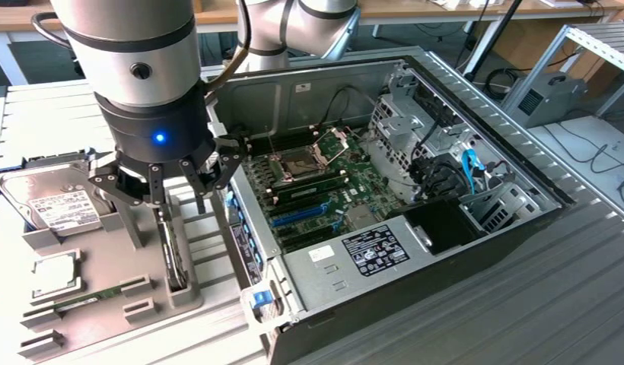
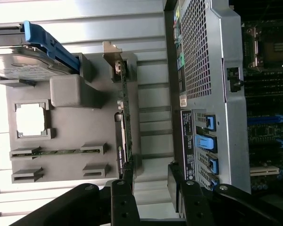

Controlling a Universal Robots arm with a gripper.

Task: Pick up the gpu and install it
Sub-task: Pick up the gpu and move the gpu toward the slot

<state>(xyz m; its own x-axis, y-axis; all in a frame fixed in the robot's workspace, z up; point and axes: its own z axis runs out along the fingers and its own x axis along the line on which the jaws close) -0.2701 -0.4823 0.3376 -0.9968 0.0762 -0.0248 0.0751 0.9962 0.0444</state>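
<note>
One gpu stands on edge in a grey holder just beside the open computer case. I see my pincer over the card, jaws apart, gripping nothing. A ribbed grey desk carries the case; beyond the case are wooden furniture and loose cables.

Your tool, black fingers spread wide, is right by the gpu, which stands on edge in a slot of the grey holder, one finger just at the card's end. The same holder carries a hard drive (blue bracket on it), a square chip and a RAM stick standing on edge. Just beside the holder you see the computer case, perforated panel and blue ports toward you, motherboard inside.
</note>
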